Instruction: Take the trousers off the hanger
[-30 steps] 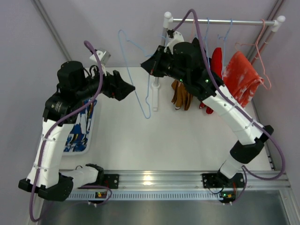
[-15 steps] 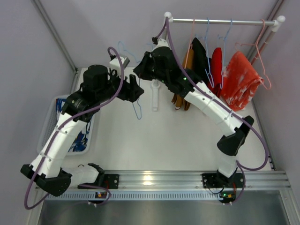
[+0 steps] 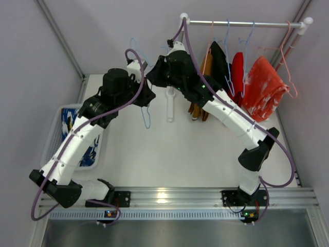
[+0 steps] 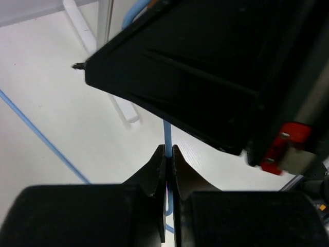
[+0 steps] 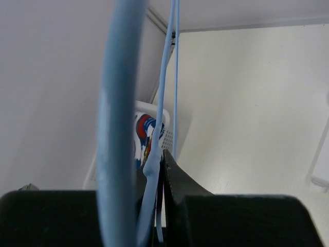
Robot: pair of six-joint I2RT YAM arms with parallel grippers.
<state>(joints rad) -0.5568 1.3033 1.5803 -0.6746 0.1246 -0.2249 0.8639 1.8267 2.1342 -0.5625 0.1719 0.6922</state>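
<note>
An empty blue hanger [image 3: 146,117] hangs between both grippers over the table's back left. My left gripper [image 3: 146,96] is shut on its thin blue wire [image 4: 167,135], pinched at the fingertips [image 4: 168,150]. My right gripper [image 3: 154,77] sits just above, its jaws close together on the hanger's wire [image 5: 154,164]. Blue patterned trousers [image 3: 69,121] lie in the white basket [image 3: 57,116], which also shows in the right wrist view [image 5: 144,131]. Tan-brown trousers [image 3: 198,110], black trousers [image 3: 220,60] and red trousers [image 3: 237,69] hang from the rail [image 3: 267,24].
An orange-red garment with white specks [image 3: 264,87] hangs at the rail's right end on a pink hanger. The rail's white post [image 3: 170,105] stands right beside the blue hanger. Grey walls close in the back and both sides.
The right arm carried the blue hanger left and lower, away from the rail. My left gripper reached right to it and shut on the wire.
</note>
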